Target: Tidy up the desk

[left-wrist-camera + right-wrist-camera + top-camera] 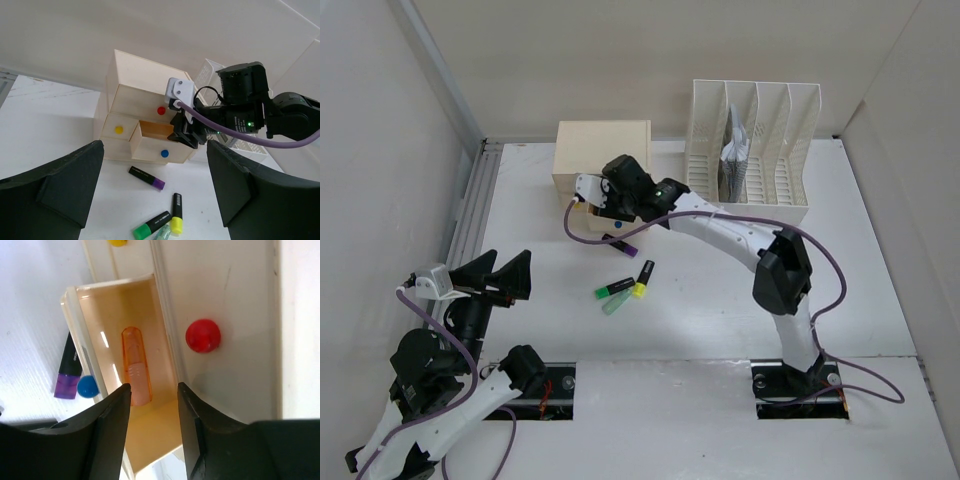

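Observation:
The white desk (720,310) holds a beige drawer box (602,150). Its lower drawer, with a blue knob (164,153), stands pulled out. An orange highlighter (136,365) lies inside it. My right gripper (603,208) hovers over the open drawer (150,435), jaws open and empty (153,390). A purple-capped highlighter (623,247) lies just in front of the box. Green-capped (613,290) and yellow-capped (644,280) highlighters and a pale clear one (617,304) lie mid-desk. My left gripper (505,275) is open and empty at the left, pointed toward them (155,155).
A white slotted file rack (755,140) with papers (735,155) stands at the back right. A grey rail (470,210) runs along the left edge. The box also has a red knob (203,335) and a yellow knob (118,130). White walls surround the desk.

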